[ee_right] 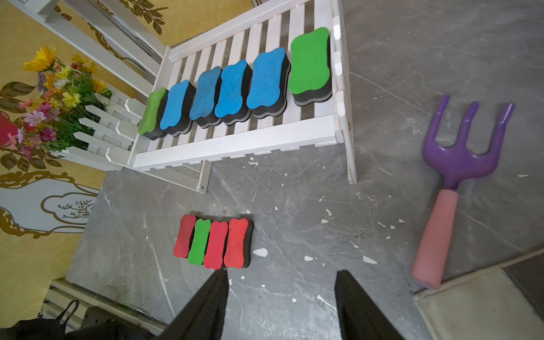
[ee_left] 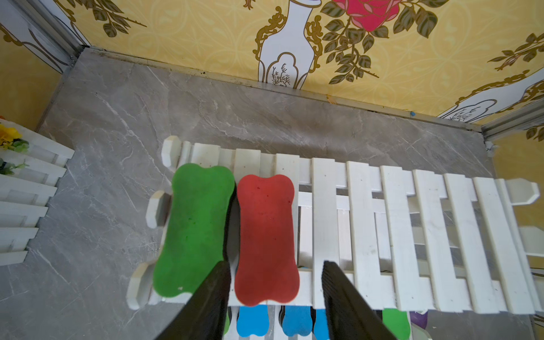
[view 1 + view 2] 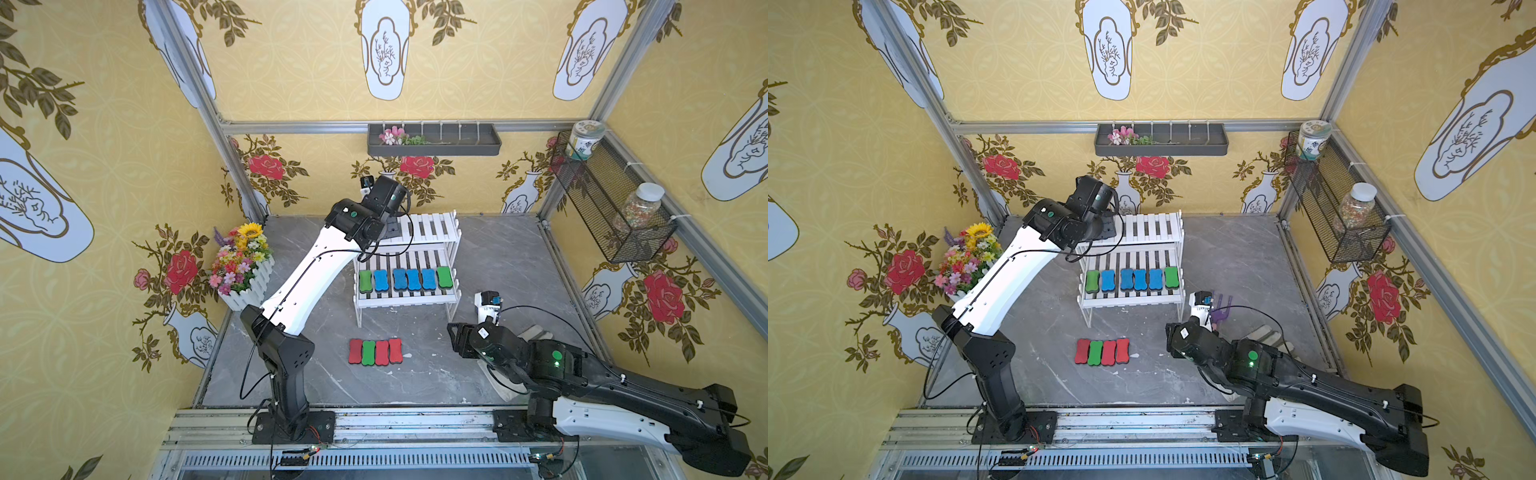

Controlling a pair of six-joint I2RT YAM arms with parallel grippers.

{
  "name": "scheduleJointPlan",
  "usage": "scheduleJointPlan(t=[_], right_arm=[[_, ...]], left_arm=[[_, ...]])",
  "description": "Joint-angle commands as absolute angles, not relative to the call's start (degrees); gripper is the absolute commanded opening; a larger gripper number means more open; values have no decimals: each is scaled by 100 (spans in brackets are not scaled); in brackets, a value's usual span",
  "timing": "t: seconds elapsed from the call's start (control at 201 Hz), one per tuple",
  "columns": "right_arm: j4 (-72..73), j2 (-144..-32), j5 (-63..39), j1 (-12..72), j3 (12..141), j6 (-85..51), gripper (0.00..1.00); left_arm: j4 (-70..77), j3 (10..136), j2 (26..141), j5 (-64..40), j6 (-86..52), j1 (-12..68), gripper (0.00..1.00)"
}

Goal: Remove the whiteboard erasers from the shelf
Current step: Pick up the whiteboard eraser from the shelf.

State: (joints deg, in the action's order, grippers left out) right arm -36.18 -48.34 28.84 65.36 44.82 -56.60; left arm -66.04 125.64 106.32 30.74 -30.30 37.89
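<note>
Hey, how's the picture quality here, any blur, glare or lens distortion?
Left wrist view: left gripper fingers dark and soft, red eraser sharp. Right wrist view: glare on the purple garden fork tines. Both top views: evenly lit, frame posts splay wide-angle.

The left arm (image 3: pixel 299 282) and the right arm (image 3: pixel 602 399), at lower left and lower right in both top views, share one build. Each has a black base plate (image 3: pixel 291 428), an angular black lower link and a long white shell dotted with small dark screws (image 3: pixel 291 305). The joints beyond the shell are black. The left arm's lower link carries a cluster of vent holes (image 3: pixel 302 358). A round green dot (image 3: pixel 353 214) marks each upper joint, and the right arm's has a lit green lamp (image 3: pixel 556 364) below it. Thin black cables (image 3: pixel 249 365) loop along both arms, held by white ties (image 3: pixel 623 378). The left claw (image 2: pixel 275 265) and right claw (image 1: pixel 281 275) have flat black fingers (image 1: pixel 206 306) with ribbed inner faces.
</note>
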Motion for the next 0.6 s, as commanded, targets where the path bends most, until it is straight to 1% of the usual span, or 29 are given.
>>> scheduleJointPlan(t=[0.0, 0.398, 0.597], right_arm=[[-3694, -4766, 3005, 6530, 4441, -5695, 62], [-3771, -4669, 3050, 6521, 4422, -5722, 62], [-3790, -4648, 3076, 6514, 4426, -5715, 63]], left_arm=[[-6629, 12650, 10742, 3252, -3024, 3788, 56], [-6862, 13064, 11074, 3428, -2980, 3788, 55], [-6893, 13013, 11084, 3495, -2998, 3788, 56]])
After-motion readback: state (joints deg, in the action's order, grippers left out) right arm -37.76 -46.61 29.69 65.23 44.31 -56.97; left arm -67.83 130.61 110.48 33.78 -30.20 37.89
